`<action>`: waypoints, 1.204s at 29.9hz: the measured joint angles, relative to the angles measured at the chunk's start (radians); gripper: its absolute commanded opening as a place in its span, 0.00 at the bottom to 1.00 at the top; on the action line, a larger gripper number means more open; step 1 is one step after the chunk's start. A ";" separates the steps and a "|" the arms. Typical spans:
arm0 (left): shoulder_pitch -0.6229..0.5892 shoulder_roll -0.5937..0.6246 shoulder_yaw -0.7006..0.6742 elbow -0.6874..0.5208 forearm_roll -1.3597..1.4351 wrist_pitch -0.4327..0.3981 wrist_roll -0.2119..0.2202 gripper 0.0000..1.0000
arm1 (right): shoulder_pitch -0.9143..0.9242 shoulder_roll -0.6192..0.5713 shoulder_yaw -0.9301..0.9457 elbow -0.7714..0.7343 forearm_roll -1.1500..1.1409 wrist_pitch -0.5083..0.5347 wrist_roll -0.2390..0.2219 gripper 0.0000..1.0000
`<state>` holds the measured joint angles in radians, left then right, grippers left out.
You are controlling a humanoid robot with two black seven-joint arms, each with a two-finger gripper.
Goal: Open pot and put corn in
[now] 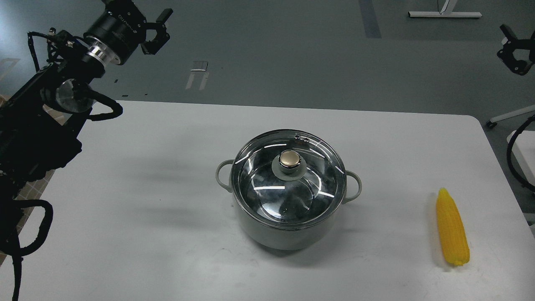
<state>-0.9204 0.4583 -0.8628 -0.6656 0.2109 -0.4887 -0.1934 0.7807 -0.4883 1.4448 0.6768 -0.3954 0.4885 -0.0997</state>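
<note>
The pale grey-green pot [288, 234] stands at the middle of the white table, with a loop handle on each side. A round glass lid [289, 184] with a brass-coloured knob [289, 159] rests on it. The yellow corn [451, 228] lies on the table near the right edge, its pointed end facing away from me. My left gripper [158, 30] hangs high at the upper left, well apart from the pot, its fingers spread with nothing between them. My right gripper [515, 52] shows at the upper right edge, partly cut off, far above the corn.
The white table [167, 188] has a rounded far right corner. Beyond it lies grey floor with a white stand base [445, 14]. Black cables [516, 159] hang at the right edge, and my left arm's bulk [33, 138] fills the left side.
</note>
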 measured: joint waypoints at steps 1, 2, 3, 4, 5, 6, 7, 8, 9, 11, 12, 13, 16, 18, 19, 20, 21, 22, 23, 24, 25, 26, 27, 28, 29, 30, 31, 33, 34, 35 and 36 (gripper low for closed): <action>0.001 0.001 -0.001 0.000 0.000 0.000 -0.001 0.98 | 0.001 0.001 0.000 0.000 0.000 0.000 0.000 1.00; 0.001 0.001 -0.002 0.000 -0.001 0.000 -0.003 0.98 | 0.002 0.001 0.000 0.000 0.001 0.000 0.000 1.00; 0.002 0.002 -0.002 0.000 -0.001 0.000 -0.006 0.98 | 0.002 0.002 0.000 0.000 0.001 0.000 0.000 1.00; 0.002 0.002 -0.002 -0.001 -0.001 0.000 -0.007 0.98 | 0.003 0.002 0.000 0.000 0.001 0.000 0.000 1.00; 0.003 0.002 -0.001 -0.001 -0.002 0.000 -0.009 0.98 | 0.003 0.002 0.000 0.000 0.001 0.000 0.000 1.00; 0.003 0.002 0.000 -0.001 -0.002 0.000 -0.010 0.98 | 0.003 0.002 0.000 0.000 0.001 0.000 0.000 1.00; 0.003 0.003 0.000 -0.001 -0.002 0.000 -0.010 0.98 | 0.003 0.003 0.001 0.000 0.001 0.000 0.000 1.00; 0.002 0.003 0.000 -0.001 -0.003 0.000 -0.010 0.98 | 0.003 0.004 0.002 0.001 0.001 0.000 0.000 1.00; 0.002 0.003 0.000 -0.001 -0.003 0.000 -0.010 0.98 | 0.004 0.004 0.003 0.001 0.001 0.000 0.000 1.00; 0.000 0.004 0.001 -0.001 -0.005 0.000 -0.010 0.98 | 0.004 0.006 0.007 0.001 0.002 0.000 0.000 1.00; 0.000 0.004 0.000 -0.001 -0.006 0.000 -0.010 0.98 | 0.005 0.007 0.010 0.001 0.004 0.000 0.000 1.00; 0.000 0.004 -0.001 -0.001 -0.008 0.000 -0.010 0.98 | 0.006 0.008 0.012 0.001 0.007 0.000 0.000 1.00; 0.001 0.002 0.000 -0.002 -0.007 0.000 -0.004 0.98 | 0.007 0.008 0.015 0.001 0.012 0.000 -0.001 1.00; 0.007 0.001 0.002 -0.007 -0.003 0.000 -0.005 0.98 | 0.006 0.008 0.015 0.001 0.013 0.000 -0.001 1.00; 0.011 0.001 0.004 -0.010 -0.002 0.000 -0.006 0.98 | 0.006 0.008 0.016 0.001 0.013 0.000 -0.001 1.00; 0.013 0.002 0.007 -0.012 -0.002 0.000 -0.006 0.98 | 0.006 0.009 0.016 0.001 0.013 0.000 -0.001 1.00; 0.016 0.004 0.010 -0.013 -0.001 0.000 -0.005 0.98 | 0.005 0.009 0.017 0.001 0.013 0.000 -0.001 1.00; 0.017 0.007 0.011 -0.013 -0.001 0.000 -0.004 0.98 | 0.004 0.009 0.018 0.002 0.013 0.000 -0.001 1.00; 0.018 0.010 0.012 -0.014 -0.001 0.000 -0.004 0.97 | 0.004 0.009 0.018 0.002 0.013 0.000 -0.001 1.00; 0.019 0.012 0.012 -0.014 -0.001 0.000 -0.004 0.97 | 0.003 0.009 0.018 0.003 0.013 0.000 -0.001 1.00; 0.019 0.014 0.013 -0.015 -0.001 0.000 -0.004 0.97 | 0.003 0.010 0.019 0.004 0.013 0.000 0.000 1.00; 0.019 0.015 0.013 -0.019 0.002 0.000 -0.005 0.96 | 0.001 0.011 0.019 0.007 0.013 0.000 0.000 1.00; 0.019 0.016 0.016 -0.028 0.007 0.000 -0.006 0.92 | 0.000 0.012 0.019 0.009 0.013 0.000 0.000 1.00; 0.019 0.018 0.019 -0.041 0.015 0.000 -0.008 0.91 | -0.002 0.012 0.019 0.011 0.013 0.000 0.000 1.00; 0.019 0.026 0.023 -0.063 0.031 0.000 -0.008 0.91 | -0.003 0.012 0.019 0.012 0.014 0.000 0.000 1.00; 0.019 0.040 0.027 -0.098 0.056 0.000 -0.010 0.90 | -0.004 0.012 0.019 0.012 0.014 0.000 0.000 1.00; 0.024 0.062 0.029 -0.142 0.093 0.000 -0.010 0.88 | -0.006 0.012 0.019 0.012 0.014 0.000 0.001 1.00; 0.040 0.109 0.030 -0.233 0.177 0.000 -0.011 0.85 | -0.013 0.012 0.021 0.012 0.014 0.000 0.001 1.00; 0.050 0.134 0.030 -0.293 0.237 0.001 -0.011 0.84 | -0.017 0.010 0.025 0.012 0.014 0.000 0.001 1.00; 0.056 0.151 0.030 -0.340 0.284 0.001 -0.012 0.84 | -0.018 0.008 0.029 0.013 0.014 0.000 0.001 1.00; 0.061 0.162 0.030 -0.380 0.329 0.007 -0.012 0.84 | -0.019 0.007 0.033 0.014 0.014 0.000 0.001 1.00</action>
<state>-0.8598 0.6207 -0.8328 -1.0455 0.5398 -0.4813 -0.2056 0.7618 -0.4816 1.4776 0.6907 -0.3819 0.4886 -0.0982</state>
